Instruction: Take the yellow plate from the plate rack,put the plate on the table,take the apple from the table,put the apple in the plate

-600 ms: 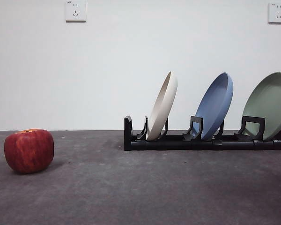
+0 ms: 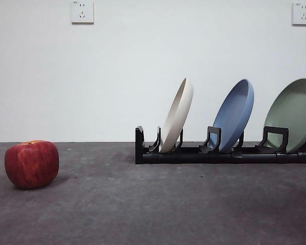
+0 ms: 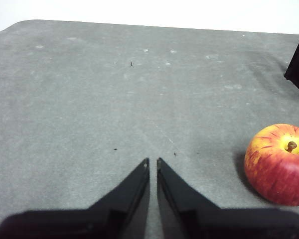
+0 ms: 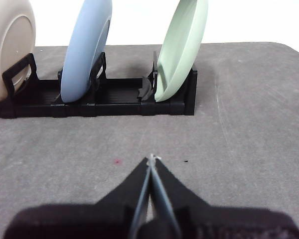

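Observation:
The cream yellow plate (image 2: 176, 116) leans on edge in the leftmost slot of the black plate rack (image 2: 214, 153); the right wrist view catches part of the plate (image 4: 10, 47) and the rack (image 4: 89, 102). On the dark grey table (image 2: 153, 204) at the left sits the red apple (image 2: 31, 164). In the left wrist view the apple (image 3: 279, 164) lies off to one side of my left gripper (image 3: 153, 162), whose jaws are shut on nothing. My right gripper (image 4: 152, 159) is shut too, hovering over bare table short of the rack. Neither arm shows in the front view.
A blue plate (image 2: 234, 115) and a pale green plate (image 2: 294, 113) stand in the rack's other slots, to the right of the cream one. Two wall sockets (image 2: 82, 11) hang on the white wall behind. The table's far corner (image 3: 20, 25) shows in the left wrist view.

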Controlling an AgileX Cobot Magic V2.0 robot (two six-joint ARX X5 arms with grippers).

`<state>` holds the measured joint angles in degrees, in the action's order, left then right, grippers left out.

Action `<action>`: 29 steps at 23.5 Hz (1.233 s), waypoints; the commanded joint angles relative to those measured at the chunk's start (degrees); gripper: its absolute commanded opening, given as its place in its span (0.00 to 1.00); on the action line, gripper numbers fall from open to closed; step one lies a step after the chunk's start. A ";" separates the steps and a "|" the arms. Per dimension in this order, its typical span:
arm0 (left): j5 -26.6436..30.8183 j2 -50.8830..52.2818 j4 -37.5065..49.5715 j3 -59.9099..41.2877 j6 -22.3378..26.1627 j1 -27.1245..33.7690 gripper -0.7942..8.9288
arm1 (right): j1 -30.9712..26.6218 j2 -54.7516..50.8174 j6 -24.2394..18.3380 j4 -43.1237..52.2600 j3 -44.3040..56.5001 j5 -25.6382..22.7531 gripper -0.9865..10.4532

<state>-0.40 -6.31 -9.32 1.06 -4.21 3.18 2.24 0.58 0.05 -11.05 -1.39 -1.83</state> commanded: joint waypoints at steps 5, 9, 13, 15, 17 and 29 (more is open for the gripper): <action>-4.74 -0.09 1.44 -0.61 -3.28 -0.13 0.11 | 0.00 -0.09 4.55 0.35 0.57 0.98 0.08; -5.92 -0.09 2.75 -0.52 -3.30 -0.13 0.11 | 0.00 -0.09 6.38 0.76 0.55 0.98 0.08; -7.21 -0.09 4.85 -0.42 -3.32 -0.13 0.11 | 0.00 -0.09 8.02 0.66 -0.35 0.94 0.08; -9.60 -0.15 5.27 -0.02 -3.34 -0.13 0.11 | 0.00 -0.07 8.55 0.63 -1.25 0.92 0.08; -12.00 -0.76 5.53 0.55 -3.61 -0.13 0.11 | 0.00 -0.02 9.51 0.48 -2.69 0.96 0.08; -19.96 -12.96 5.77 10.82 -7.15 -0.13 0.11 | 0.00 3.91 13.49 0.26 -13.20 2.60 0.08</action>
<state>-19.79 -18.31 -4.21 10.92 -10.79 3.18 2.24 4.19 12.71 -11.11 -13.89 0.56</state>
